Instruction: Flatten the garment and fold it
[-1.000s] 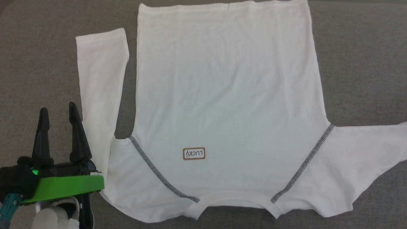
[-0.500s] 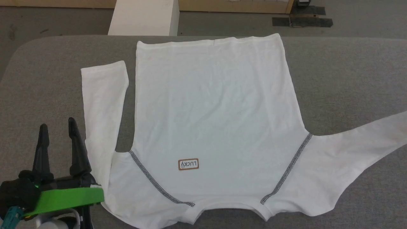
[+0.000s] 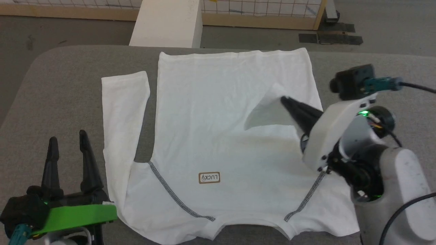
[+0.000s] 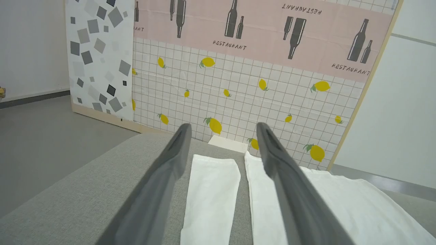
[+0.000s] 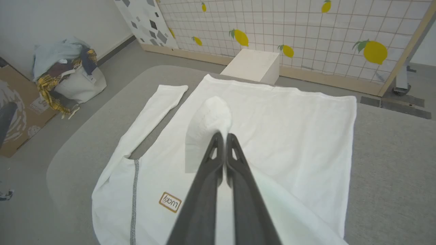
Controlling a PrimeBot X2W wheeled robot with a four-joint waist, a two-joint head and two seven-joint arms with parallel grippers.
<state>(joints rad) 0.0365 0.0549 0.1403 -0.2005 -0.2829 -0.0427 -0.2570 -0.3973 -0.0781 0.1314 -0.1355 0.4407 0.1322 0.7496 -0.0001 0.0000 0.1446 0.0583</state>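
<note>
The white garment [image 3: 211, 143] lies flat on the grey table [image 3: 54, 88], neck toward me, its "LUCKY" patch [image 3: 209, 177] near the collar. My right gripper [image 3: 284, 100] is shut on the end of the right sleeve [image 3: 269, 110], holding it lifted over the shirt's body. The right wrist view shows the same sleeve end [image 5: 207, 119] draped from the closed fingertips [image 5: 218, 136]. The left sleeve [image 3: 124, 112] lies straight beside the body. My left gripper [image 3: 68, 136] stands open at the lower left, just left of that sleeve [image 4: 211, 190], holding nothing.
A white box [image 3: 167, 23] stands on the floor beyond the table's far edge, before a lemon-patterned partition [image 4: 238, 85]. A bag of clothes [image 5: 64, 75] and a cardboard box [image 5: 17, 112] sit on the floor to the left.
The head camera has tilted up and pulled back. My right arm has come into view, bringing the right sleeve from stretched out at the right to over the shirt's body. The left gripper has moved a little.
</note>
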